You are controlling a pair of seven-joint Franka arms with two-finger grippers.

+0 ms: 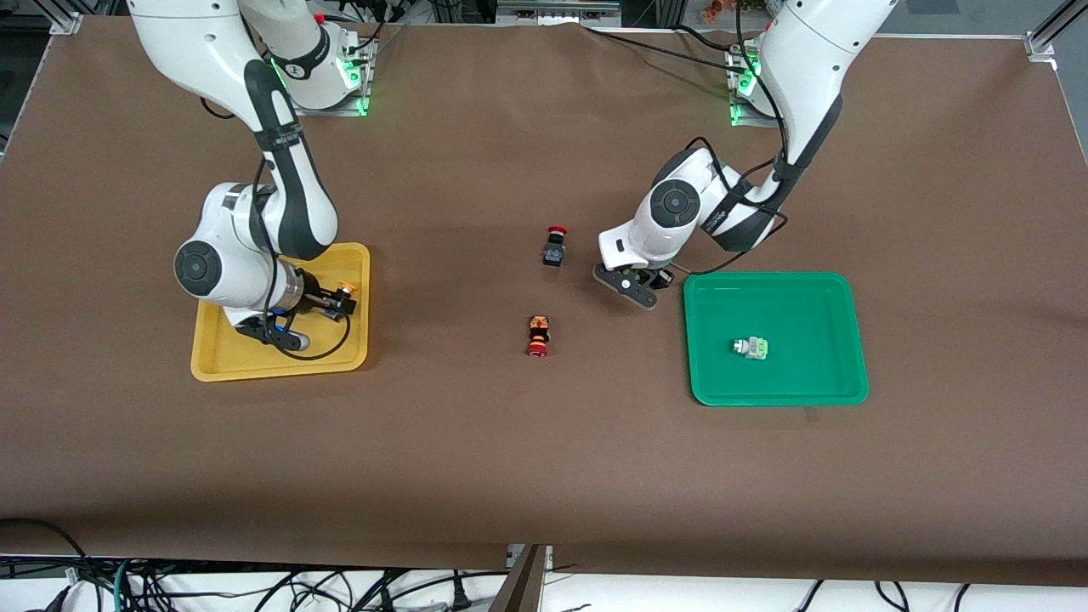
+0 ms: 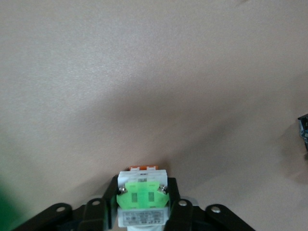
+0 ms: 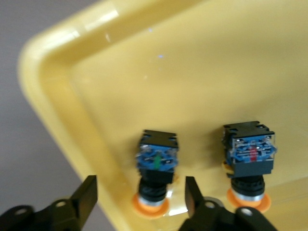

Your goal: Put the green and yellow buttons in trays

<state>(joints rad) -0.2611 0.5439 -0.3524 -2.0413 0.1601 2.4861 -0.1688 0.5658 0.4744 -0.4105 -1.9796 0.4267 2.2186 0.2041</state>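
Observation:
My left gripper (image 1: 643,287) (image 2: 142,190) is shut on a green-and-white button (image 2: 142,204) and holds it over the table, just beside the green tray (image 1: 816,293) at the edge toward the right arm's end. A second green button (image 1: 751,347) lies in that tray. My right gripper (image 1: 333,303) (image 3: 139,191) is open, low over the yellow tray (image 1: 280,365) (image 3: 144,72). Its fingers (image 3: 89,192) stand apart on either side of one yellow button (image 3: 157,156). A second yellow button (image 3: 250,149) lies beside it in the tray.
Two red-capped switches lie on the brown table between the trays: one (image 1: 555,245) nearer the robots' bases, one (image 1: 537,336) nearer the front camera. The left wrist view shows bare brown table ahead of the held button.

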